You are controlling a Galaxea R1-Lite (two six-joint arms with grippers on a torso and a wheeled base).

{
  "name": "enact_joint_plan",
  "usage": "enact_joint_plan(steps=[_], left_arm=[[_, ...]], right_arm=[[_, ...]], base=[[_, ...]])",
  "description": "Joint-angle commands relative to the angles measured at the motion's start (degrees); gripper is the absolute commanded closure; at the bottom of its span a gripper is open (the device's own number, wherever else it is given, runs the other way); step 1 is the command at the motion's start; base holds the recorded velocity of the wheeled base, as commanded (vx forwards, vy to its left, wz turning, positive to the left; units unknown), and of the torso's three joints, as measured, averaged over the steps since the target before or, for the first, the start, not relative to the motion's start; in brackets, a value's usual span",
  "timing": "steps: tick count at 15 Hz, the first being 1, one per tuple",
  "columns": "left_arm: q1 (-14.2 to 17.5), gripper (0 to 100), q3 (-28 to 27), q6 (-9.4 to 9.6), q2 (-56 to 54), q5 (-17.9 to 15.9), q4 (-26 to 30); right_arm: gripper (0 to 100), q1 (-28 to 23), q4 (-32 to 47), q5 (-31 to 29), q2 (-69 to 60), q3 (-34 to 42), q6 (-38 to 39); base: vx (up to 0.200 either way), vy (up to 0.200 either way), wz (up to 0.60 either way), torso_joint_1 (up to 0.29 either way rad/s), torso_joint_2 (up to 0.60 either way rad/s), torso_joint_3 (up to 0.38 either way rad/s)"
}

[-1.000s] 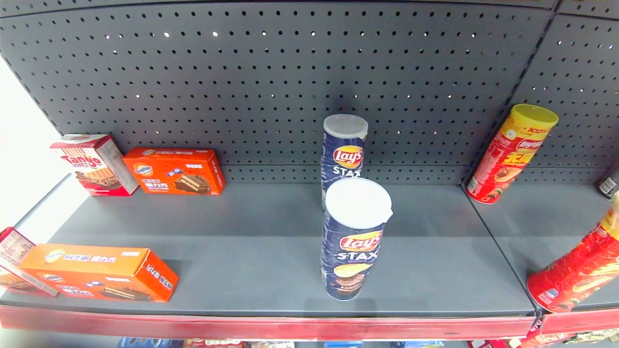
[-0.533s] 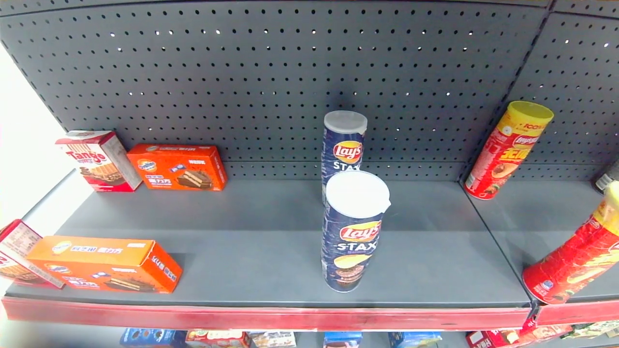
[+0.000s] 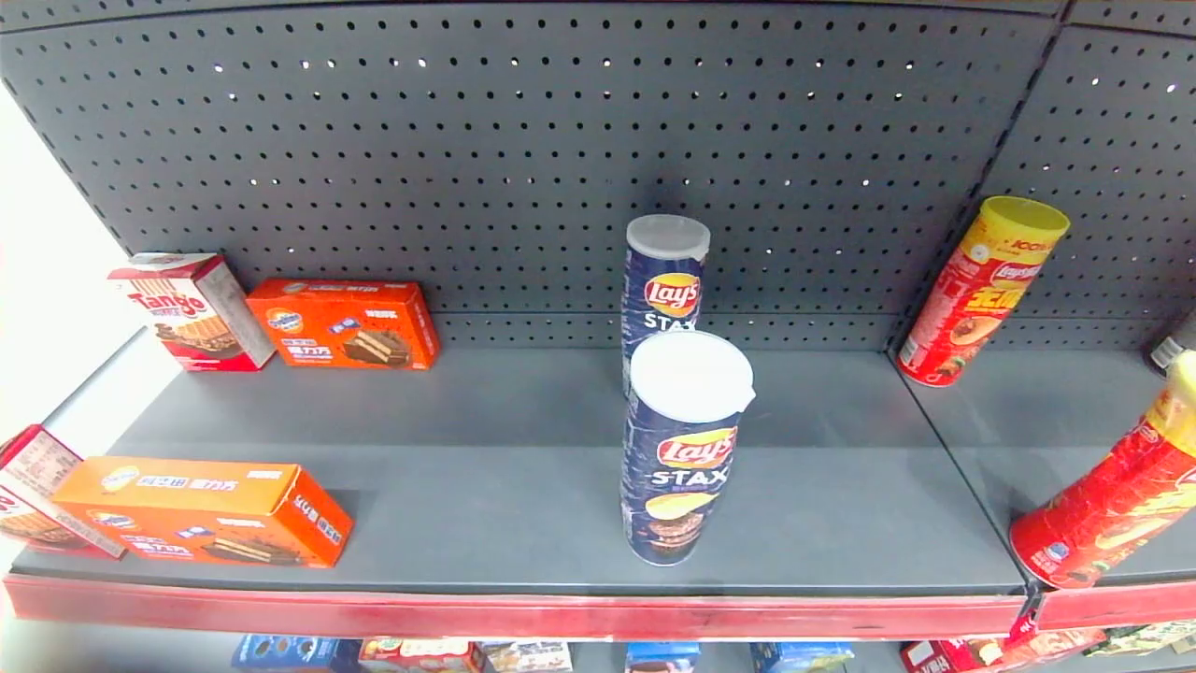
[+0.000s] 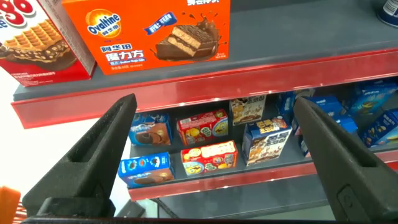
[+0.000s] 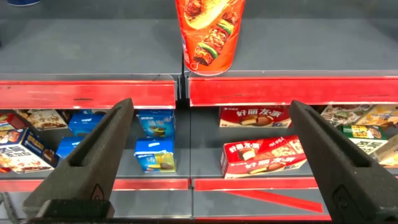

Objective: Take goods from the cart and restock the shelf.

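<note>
Left gripper (image 4: 211,155) and right gripper (image 5: 211,155) both gape wide and empty, about level with the red front lip of the shelf (image 3: 523,615); stocked goods stand ahead and higher: orange wafer box (image 4: 146,31) facing the left, upright red chip can (image 5: 210,37) facing the right, upright blue chip can (image 3: 687,458) between them.

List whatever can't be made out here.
- Head view: rear blue can, lower half hidden by the front blue can.
- Head view: front red can, top cut off by the right edge.
- Head view: dark object behind it, too cut off to identify.
</note>
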Motion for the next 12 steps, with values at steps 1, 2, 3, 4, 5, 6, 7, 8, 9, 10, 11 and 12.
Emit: enact_joint_plan(steps=[1, 2, 3, 4, 5, 6, 7, 8, 9, 10, 11, 12], left_arm=[[0.02, 0, 0.0, -0.04, 0.11, 0.04, 0.0], [0.02, 0, 0.0, 0.04, 0.11, 0.04, 0.0], [0.02, 0, 0.0, 0.04, 0.11, 0.04, 0.0], [0.02, 0, 0.0, 0.04, 0.11, 0.04, 0.0], [0.02, 0, 0.0, 0.04, 0.11, 0.04, 0.0], [0.02, 0, 0.0, 0.04, 0.11, 0.04, 0.0], [0.02, 0, 0.0, -0.04, 0.11, 0.04, 0.0], [0.02, 0, 0.0, -0.04, 0.11, 0.04, 0.0], [0.02, 0, 0.0, -0.04, 0.11, 0.04, 0.0], [0.02, 0, 0.0, -0.04, 0.11, 0.04, 0.0], [0.02, 0, 0.0, -0.04, 0.11, 0.04, 0.0], [0.02, 0, 0.0, -0.04, 0.11, 0.04, 0.0]], right_arm=[[0, 0.02, 0.02, 0.01, 0.0, 0.0, -0.01], [0, 0.02, -0.07, 0.01, 0.0, 0.0, -0.01], [0, 0.02, 0.02, 0.01, 0.0, 0.0, -0.01], [0, 0.02, 0.02, 0.01, 0.0, 0.0, -0.01], [0, 0.02, -0.07, 0.01, 0.0, 0.0, -0.01], [0, 0.02, -0.07, 0.01, 0.0, 0.0, -0.01], [0, 0.02, 0.02, 0.01, 0.0, 0.0, -0.01], [0, 0.02, 0.02, 0.01, 0.0, 0.0, -0.01], [0, 0.02, 0.02, 0.01, 0.0, 0.0, -0.01], [0, 0.02, -0.07, 0.01, 0.0, 0.0, 0.08], [0, 0.02, -0.07, 0.01, 0.0, 0.0, 0.17], [0, 0.02, -0.07, 0.01, 0.0, 0.0, 0.25]], base=[[0.0, 0.0, 0.0, 0.0, 0.0, 0.0], [0.0, 0.0, 0.0, 0.0, 0.0, 0.0], [0.0, 0.0, 0.0, 0.0, 0.0, 0.0], [0.0, 0.0, 0.0, 0.0, 0.0, 0.0], [0.0, 0.0, 0.0, 0.0, 0.0, 0.0], [0.0, 0.0, 0.0, 0.0, 0.0, 0.0], [0.0, 0.0, 0.0, 0.0, 0.0, 0.0], [0.0, 0.0, 0.0, 0.0, 0.0, 0.0], [0.0, 0.0, 0.0, 0.0, 0.0, 0.0], [0.0, 0.0, 0.0, 0.0, 0.0, 0.0], [0.0, 0.0, 0.0, 0.0, 0.0, 0.0], [0.0, 0.0, 0.0, 0.0, 0.0, 0.0]])
